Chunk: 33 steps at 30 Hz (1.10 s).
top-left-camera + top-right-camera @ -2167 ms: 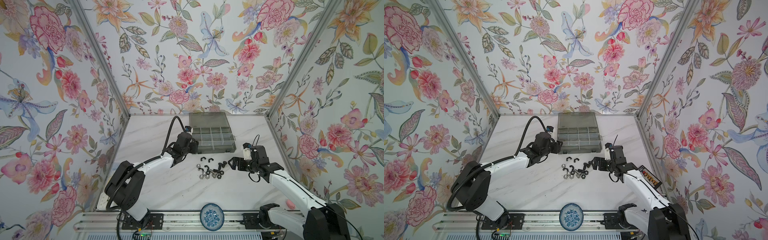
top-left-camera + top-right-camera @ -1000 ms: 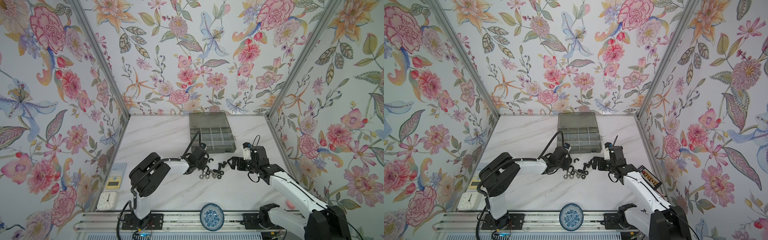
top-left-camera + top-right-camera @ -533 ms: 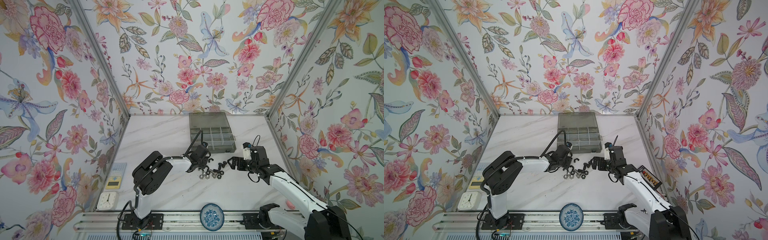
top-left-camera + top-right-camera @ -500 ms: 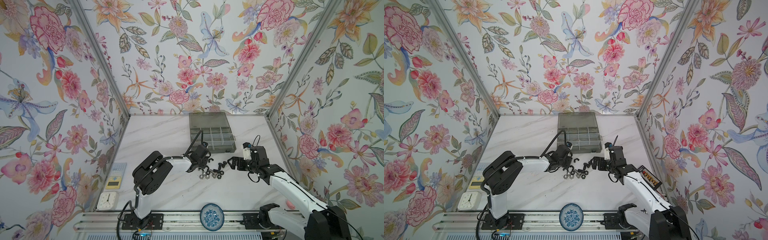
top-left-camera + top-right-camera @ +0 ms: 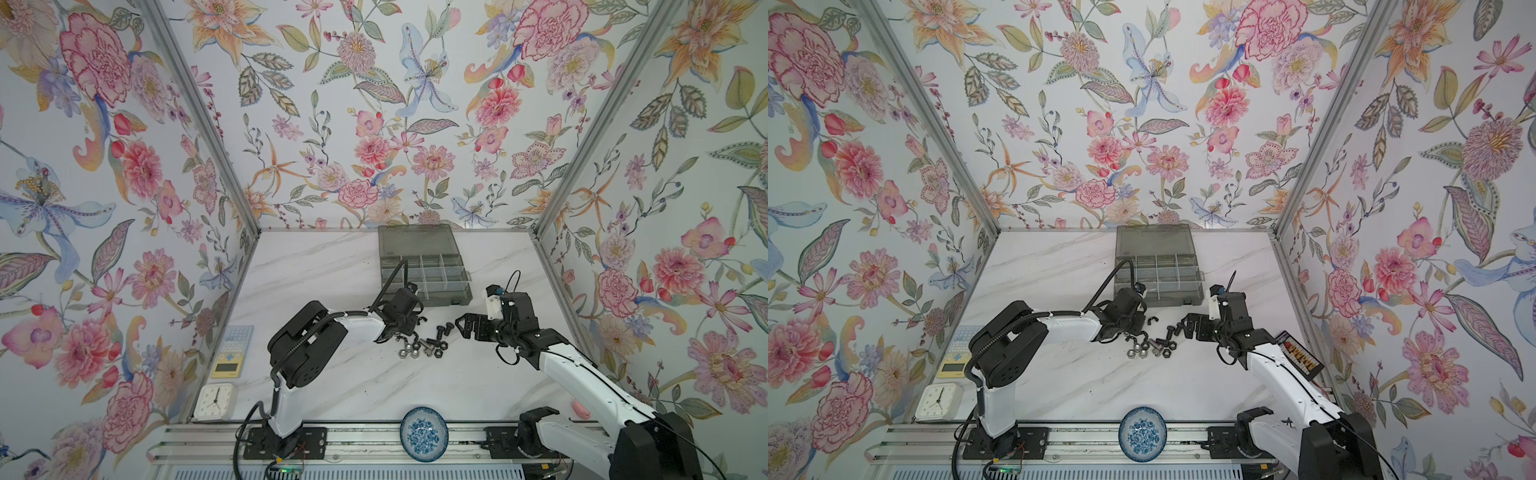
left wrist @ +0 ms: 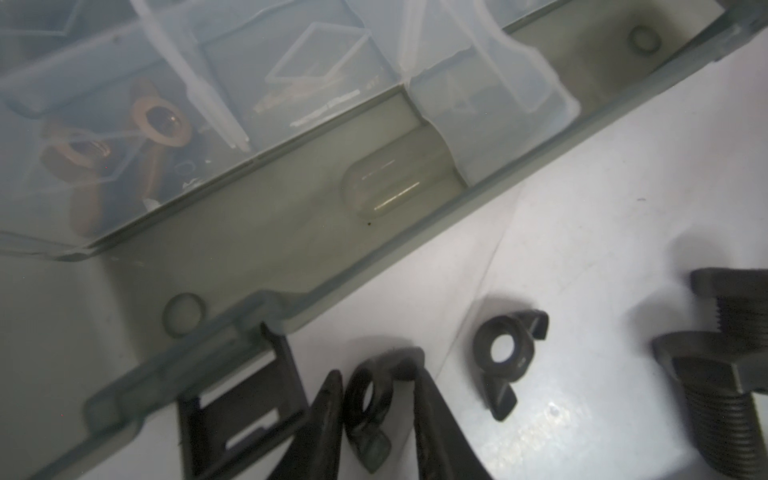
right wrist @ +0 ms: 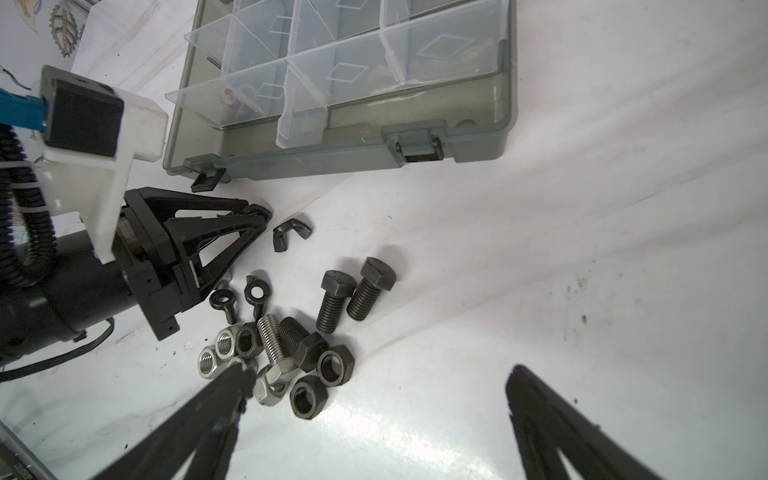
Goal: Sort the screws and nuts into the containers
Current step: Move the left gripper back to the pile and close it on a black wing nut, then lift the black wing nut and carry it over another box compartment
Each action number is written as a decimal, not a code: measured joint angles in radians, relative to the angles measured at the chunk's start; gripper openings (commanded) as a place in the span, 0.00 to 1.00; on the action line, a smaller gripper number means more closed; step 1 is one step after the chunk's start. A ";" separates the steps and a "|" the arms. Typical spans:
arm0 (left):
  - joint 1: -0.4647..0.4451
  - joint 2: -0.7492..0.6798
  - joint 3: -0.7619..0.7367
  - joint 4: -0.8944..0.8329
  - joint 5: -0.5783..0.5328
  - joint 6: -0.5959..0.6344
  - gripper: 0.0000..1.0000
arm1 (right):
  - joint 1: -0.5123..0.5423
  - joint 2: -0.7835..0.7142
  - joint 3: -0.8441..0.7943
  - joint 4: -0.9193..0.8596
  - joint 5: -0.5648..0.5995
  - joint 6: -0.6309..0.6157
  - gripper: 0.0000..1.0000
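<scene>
The grey organiser box (image 5: 465,291) lies open at the back; one of its containers holds brass winged nuts (image 6: 158,120). In front of it the pile lies on the table: black screws (image 7: 334,299), a silver screw (image 7: 274,349), silver hex nuts (image 7: 226,345) and black hex nuts (image 7: 307,399). My left gripper (image 6: 376,374) is at the pile's back-left edge, next to the box's front wall (image 6: 291,232), shut on a black winged nut (image 6: 368,399). A second black winged nut (image 6: 505,353) lies beside it. My right gripper (image 7: 380,374) hovers wide open right of the pile, holding nothing.
A blue-and-white dish (image 5: 424,432) sits on the front rail. A white clock (image 5: 216,401) and a yellow-blue calculator (image 5: 232,351) lie along the left wall. A black strip with coloured parts (image 5: 1302,353) lies by the right wall. Two small ring-headed black pieces (image 7: 255,295) lie by the pile.
My left gripper moved from the box's front-left corner to the pile, and its jaws narrowed round the black winged nut. The right arm has stayed still.
</scene>
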 measured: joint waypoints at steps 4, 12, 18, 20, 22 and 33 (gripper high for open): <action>0.000 0.003 0.005 -0.001 0.007 -0.001 0.28 | 0.000 0.000 0.000 0.000 0.003 0.000 0.99; 0.000 0.007 0.024 -0.032 0.021 -0.004 0.23 | 0.000 0.000 0.000 0.000 0.004 0.000 0.99; 0.000 0.007 0.031 -0.045 0.021 -0.004 0.19 | 0.000 0.000 0.000 0.000 0.005 0.000 0.99; 0.000 0.007 0.031 -0.045 0.021 -0.004 0.18 | 0.000 0.000 -0.003 0.001 0.005 0.000 0.99; 0.000 0.007 0.032 -0.045 0.021 -0.004 0.18 | 0.000 0.000 -0.006 0.000 0.005 0.000 0.99; 0.000 0.008 0.043 -0.043 0.021 -0.005 0.13 | 0.000 0.000 -0.011 0.000 0.005 0.000 0.99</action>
